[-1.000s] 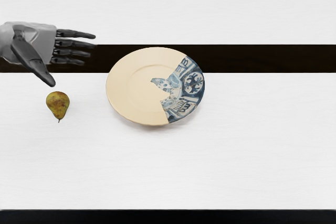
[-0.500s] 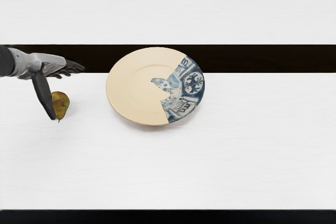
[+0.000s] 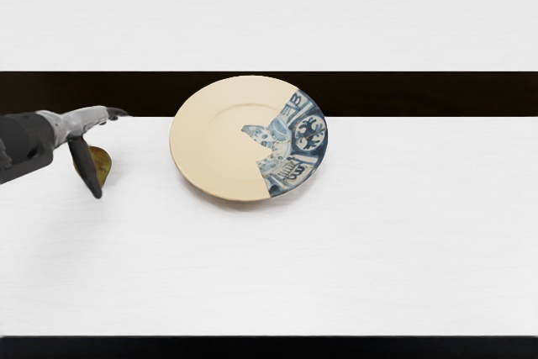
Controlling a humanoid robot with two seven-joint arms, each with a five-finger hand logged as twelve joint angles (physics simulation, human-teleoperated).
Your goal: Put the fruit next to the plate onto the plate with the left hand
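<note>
Pear (image 3: pixel 102 165) — greenish-yellow with a brown blush, only its right half showing — lies on the white tabletop (image 3: pixel 336 250) near the left edge, beside the cream plate (image 3: pixel 202 128) (blue-patterned on its right side) but apart from it. The left hand (image 3: pixel 84 122) hangs just over it, fingers stretched flat toward the plate and the dark thumb (image 3: pixel 87 174) pointing down across the fruit's left side; nothing is clamped.
</note>
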